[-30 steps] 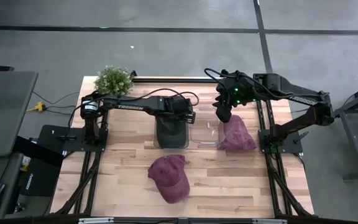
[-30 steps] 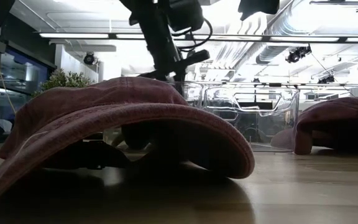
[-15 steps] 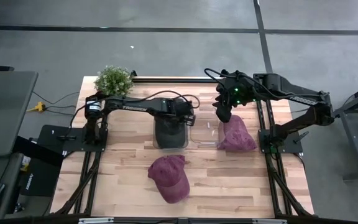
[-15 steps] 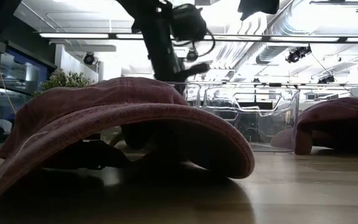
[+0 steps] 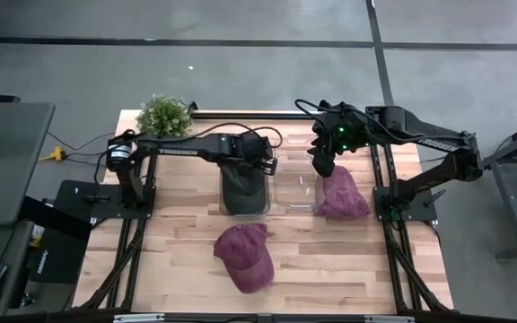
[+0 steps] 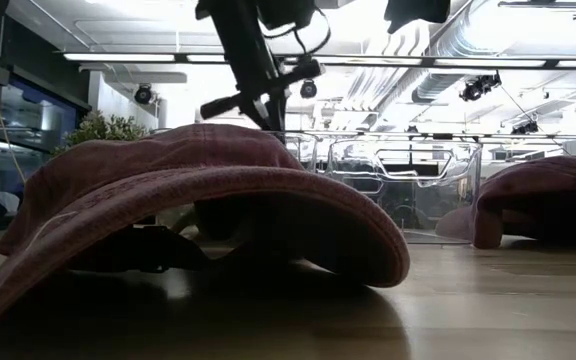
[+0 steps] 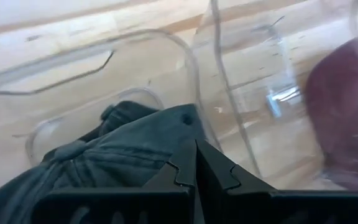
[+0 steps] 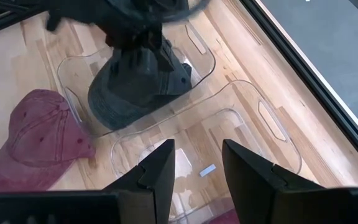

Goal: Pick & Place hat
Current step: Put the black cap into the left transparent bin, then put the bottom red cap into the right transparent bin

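Note:
A dark grey hat (image 5: pixel 245 187) sits in the left of two clear bins (image 8: pixel 205 59). My left gripper (image 7: pixel 196 144) is over that bin, shut above the hat's top. My right gripper (image 8: pixel 197 150) hangs open above the right clear bin (image 8: pixel 272 127), nothing between its fingers. One maroon hat (image 5: pixel 245 258) rests brim-down on the table near its front edge. Another maroon hat (image 5: pixel 342 193) lies on the table to the right of the right bin. My left gripper is shut on nothing, just above the dark grey hat; the fingers themselves hide part of it. They come from above, slanting down. The whole hat lies under the gripper, inside the bin.
A small potted plant (image 5: pixel 164 115) stands at the table's far left corner. The two bins stand side by side mid-table. Bare wood lies left and right of the front maroon hat.
My left gripper has risen a little and drawn back toward the table's far left, staying shut. The whole grey hat has stayed in the bin.

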`<state>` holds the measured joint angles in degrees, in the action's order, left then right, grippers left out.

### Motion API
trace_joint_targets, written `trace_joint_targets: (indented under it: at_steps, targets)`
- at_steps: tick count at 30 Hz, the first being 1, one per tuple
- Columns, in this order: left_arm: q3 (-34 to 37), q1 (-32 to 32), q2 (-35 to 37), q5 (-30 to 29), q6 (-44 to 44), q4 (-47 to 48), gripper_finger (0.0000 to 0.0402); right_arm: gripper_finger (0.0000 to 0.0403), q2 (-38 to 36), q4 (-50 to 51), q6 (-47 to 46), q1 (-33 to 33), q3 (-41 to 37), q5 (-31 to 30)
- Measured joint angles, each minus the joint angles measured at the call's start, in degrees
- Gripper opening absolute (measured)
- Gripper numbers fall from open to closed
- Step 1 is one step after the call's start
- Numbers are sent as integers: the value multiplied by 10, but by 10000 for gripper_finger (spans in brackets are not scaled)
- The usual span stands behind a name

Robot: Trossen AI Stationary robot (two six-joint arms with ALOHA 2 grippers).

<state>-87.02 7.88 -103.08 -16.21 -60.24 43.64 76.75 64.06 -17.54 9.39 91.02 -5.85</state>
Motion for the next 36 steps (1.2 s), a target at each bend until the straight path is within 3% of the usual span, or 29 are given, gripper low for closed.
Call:
trace_joint_targets:
  at_steps: [11,18,22,29,31,36]
  targets:
    - [-1,-2,77,12,16,41,0,129,-5,2,10,0,0,11]
    - [28,-4,139,51,41,47,0,129,-34,11,13,0,0,12]
    - [76,-12,181,62,43,9,0,129,-54,21,15,0,0,4]
    - [224,-21,293,110,15,-68,0,129,-80,37,12,0,0,0]
    - [257,-34,323,130,-3,-108,0,129,-85,42,14,0,0,-3]
    - [287,-101,380,123,-21,-85,0,129,-93,55,20,0,0,-4]
